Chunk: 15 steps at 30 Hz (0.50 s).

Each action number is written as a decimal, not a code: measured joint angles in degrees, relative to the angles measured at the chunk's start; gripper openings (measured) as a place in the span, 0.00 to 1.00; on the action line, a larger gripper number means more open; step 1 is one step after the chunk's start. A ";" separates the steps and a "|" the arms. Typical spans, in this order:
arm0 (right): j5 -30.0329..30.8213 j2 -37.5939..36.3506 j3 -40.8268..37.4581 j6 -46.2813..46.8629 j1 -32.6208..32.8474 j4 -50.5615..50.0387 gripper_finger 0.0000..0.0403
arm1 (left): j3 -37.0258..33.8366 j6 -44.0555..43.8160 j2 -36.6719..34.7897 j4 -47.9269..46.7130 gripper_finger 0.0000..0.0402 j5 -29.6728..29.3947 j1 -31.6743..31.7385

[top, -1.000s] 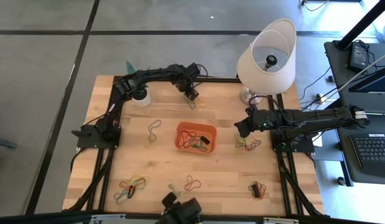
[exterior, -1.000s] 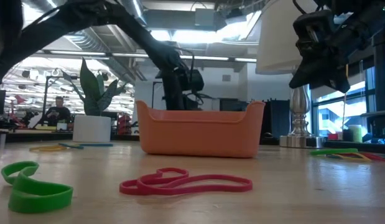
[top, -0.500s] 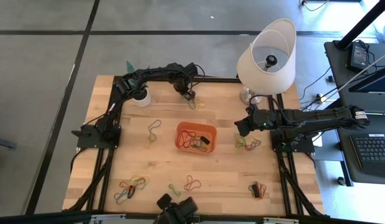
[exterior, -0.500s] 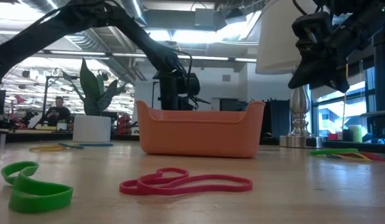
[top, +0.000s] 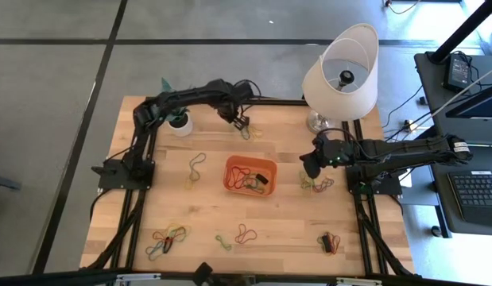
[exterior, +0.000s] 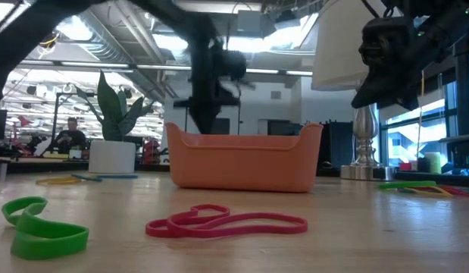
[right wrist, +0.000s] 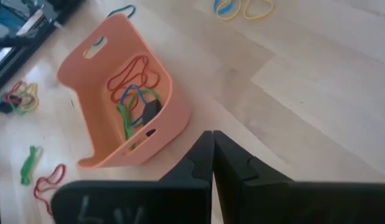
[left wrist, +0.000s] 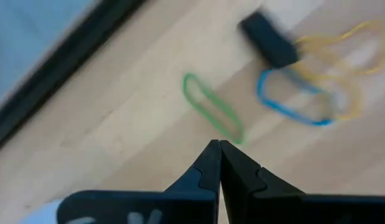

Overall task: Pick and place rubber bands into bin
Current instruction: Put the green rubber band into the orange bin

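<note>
So the wooden table takes up most of the high view, with a dark frame rail along its far edge. Biggest thing on it is the white lampshade on its silver base at the far right corner, right behind the right arm. Over at the far left there's a small white plant pot with green leaves.

Dead centre sits the orange bin, already holding a tangle of red, green and blue rubber bands plus some small black piece. Nothing blocks its open top.

The left gripper hangs over the far edge of the table, fingertips pinched fully together with nothing between them. Just below it lie a loose green band, a blue one and a couple of yellow ones, next to a small black block.

The right gripper hovers between the bin and a little pile of bands on the right, also closed tight and empty.

More bands are scattered about: a yellowish-green loop left of the bin, a mixed clump at the near left corner, a red one and a green one along the near edge, and a dark clump near right.
</note>
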 joint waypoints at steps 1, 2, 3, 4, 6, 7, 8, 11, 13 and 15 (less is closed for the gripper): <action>-0.46 0.00 0.00 -0.30 0.00 0.02 0.02 | 0.06 -1.56 -0.80 0.25 0.00 -1.90 -0.81; -0.83 0.00 0.00 -0.33 0.01 0.00 0.02 | 0.11 -3.20 -1.27 0.68 0.00 -4.53 -1.61; -0.95 0.00 0.00 -0.32 0.02 0.00 0.02 | 0.09 -4.21 -1.43 1.05 0.00 -6.95 -2.02; -0.99 0.00 0.00 -0.38 0.02 0.00 0.02 | 0.07 -5.10 -1.42 1.41 0.00 -8.45 -2.22; -0.97 0.00 0.00 -1.18 0.01 0.00 0.02 | 0.07 -7.04 -1.39 2.57 0.01 -8.41 -2.13; -0.98 0.00 0.00 -1.66 0.01 0.00 0.02 | 0.07 -7.84 -1.20 3.41 0.02 -7.37 -1.91; -0.97 0.00 0.00 -2.10 0.00 0.01 0.02 | 0.09 -8.27 -0.78 4.39 0.04 -6.14 -1.77; -1.00 0.00 0.00 -3.38 0.02 0.00 0.02 | 0.07 -8.28 1.69 5.69 0.10 -3.78 -1.10; -1.00 0.00 0.00 -3.36 0.02 0.00 0.02 | 0.07 -8.43 3.11 6.03 0.17 -2.14 -0.27; -1.01 0.00 0.00 -2.92 0.02 0.02 0.02 | 0.09 -8.99 4.76 6.08 0.24 -1.20 0.57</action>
